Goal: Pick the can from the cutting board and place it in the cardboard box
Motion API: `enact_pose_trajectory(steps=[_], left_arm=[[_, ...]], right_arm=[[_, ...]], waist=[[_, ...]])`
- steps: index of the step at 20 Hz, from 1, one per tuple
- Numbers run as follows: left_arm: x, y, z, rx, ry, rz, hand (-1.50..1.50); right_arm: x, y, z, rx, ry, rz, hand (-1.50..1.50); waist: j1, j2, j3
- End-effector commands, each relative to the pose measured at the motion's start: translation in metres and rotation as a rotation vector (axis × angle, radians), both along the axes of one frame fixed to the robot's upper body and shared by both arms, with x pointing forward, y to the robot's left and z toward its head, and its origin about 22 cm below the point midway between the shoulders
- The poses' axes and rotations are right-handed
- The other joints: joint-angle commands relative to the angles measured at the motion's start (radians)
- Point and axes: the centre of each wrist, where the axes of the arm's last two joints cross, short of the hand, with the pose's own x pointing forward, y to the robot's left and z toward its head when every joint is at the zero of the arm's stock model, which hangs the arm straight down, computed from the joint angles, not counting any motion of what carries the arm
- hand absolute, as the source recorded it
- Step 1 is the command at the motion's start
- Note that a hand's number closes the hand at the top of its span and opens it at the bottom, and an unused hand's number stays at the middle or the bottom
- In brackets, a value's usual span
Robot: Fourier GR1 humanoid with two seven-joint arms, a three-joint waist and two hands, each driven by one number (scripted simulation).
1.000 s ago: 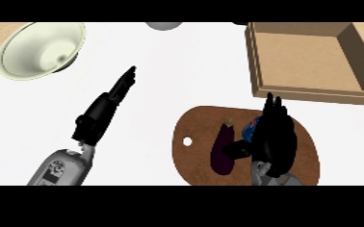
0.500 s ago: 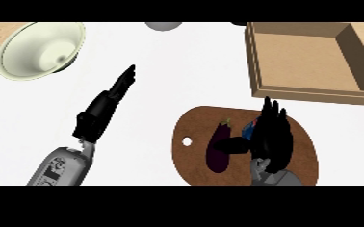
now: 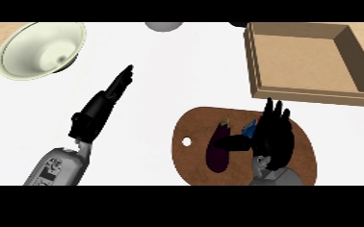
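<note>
- Head view: the can (image 3: 250, 127) sits on the cutting board (image 3: 198, 125). Only a blue sliver shows beside the right hand (image 3: 274, 134), so its long axis cannot be told.
- Right hand's fingers stretch straight toward the cardboard box (image 3: 298, 57), thumb over a dark purple eggplant (image 3: 217, 155), grasping nothing.
- Left hand (image 3: 99, 108) is straight-fingered over the white counter (image 3: 185, 67).
- Board: oval brown wood. Box: tan, open-topped.
</note>
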Motion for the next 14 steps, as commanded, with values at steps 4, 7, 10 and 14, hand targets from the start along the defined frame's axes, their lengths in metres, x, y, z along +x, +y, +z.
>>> enact_pose_trajectory(steps=[4,7,10,14], left_arm=[[-0.003,-0.008,-0.005,-0.011,-0.009,0.008,0.00],[0.005,-0.014,0.002,-0.009,0.003,0.014,0.00],[0.008,0.005,0.012,0.003,-0.013,0.012,0.00],[0.004,-0.018,0.003,0.003,-0.002,0.000,0.00]], right_arm=[[-0.003,0.001,-0.024,-0.010,0.137,-0.159,1.50],[0.007,-0.007,-0.030,-0.021,0.160,-0.120,1.50],[-0.008,-0.002,-0.036,-0.066,0.136,-0.108,1.50],[0.016,-0.004,-0.027,-0.141,0.086,-0.109,1.50]], waist=[[-0.001,0.015,0.011],[-0.002,0.018,0.011],[-0.003,0.015,0.011],[0.003,0.017,0.011]])
